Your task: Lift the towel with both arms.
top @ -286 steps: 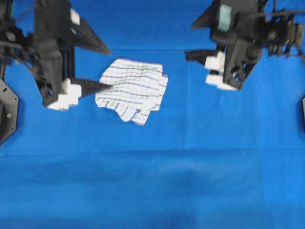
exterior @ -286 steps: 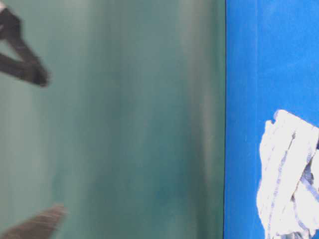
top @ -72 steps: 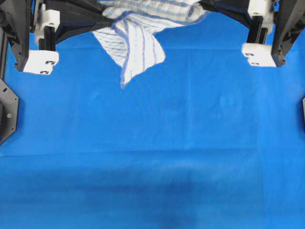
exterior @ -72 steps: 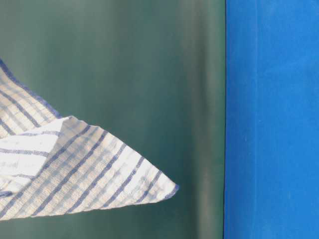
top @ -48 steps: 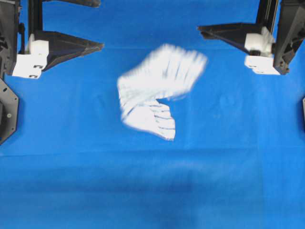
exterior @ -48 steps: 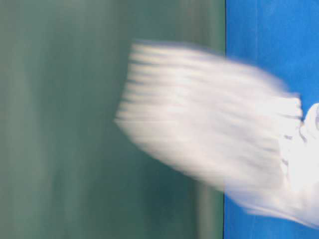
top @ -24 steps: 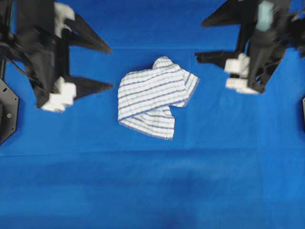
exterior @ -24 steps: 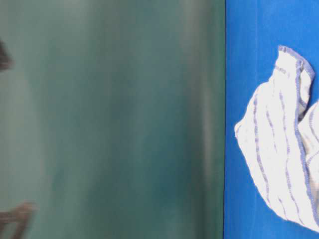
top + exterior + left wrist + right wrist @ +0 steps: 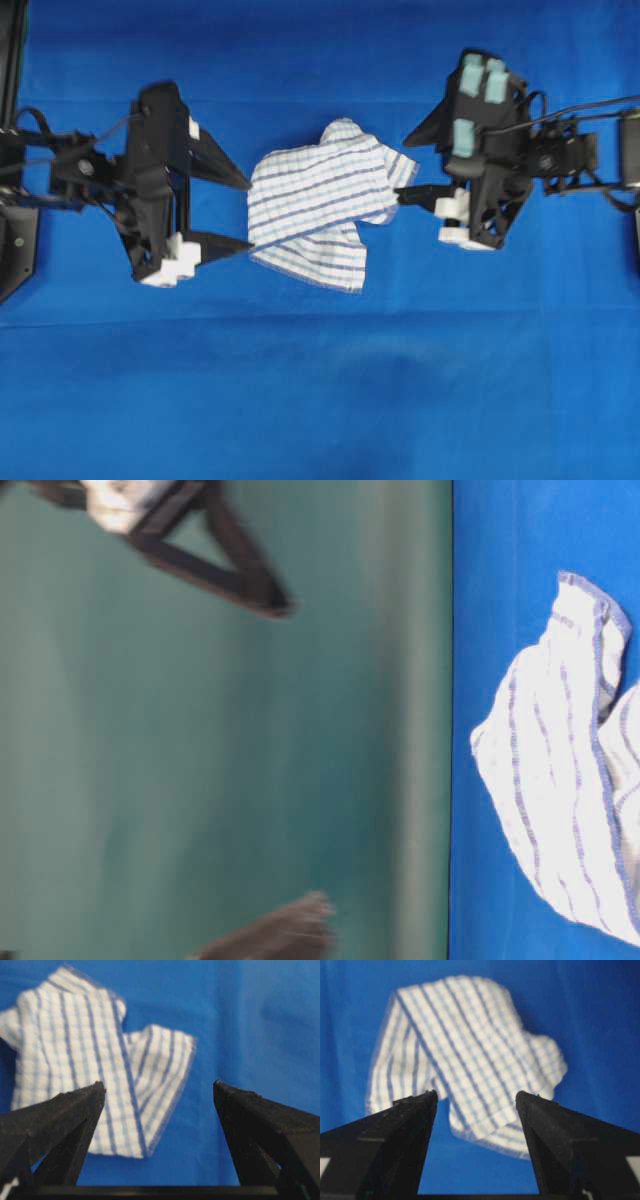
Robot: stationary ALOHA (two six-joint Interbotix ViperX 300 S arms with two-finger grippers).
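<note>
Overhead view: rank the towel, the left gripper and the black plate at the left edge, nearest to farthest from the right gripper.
From the right gripper, which stands open:
1. towel, right beside its fingertips, toward the middle of the view.
2. left gripper, on the towel's opposite side, also open.
3. black plate, at the view's left edge, beyond the left arm.

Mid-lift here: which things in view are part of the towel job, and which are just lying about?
Part of the job:
- towel, crumpled flat on the cloth
- left gripper, open, beside it
- right gripper, open, beside it

Just there:
- blue table cover
- nothing else loose is visible
</note>
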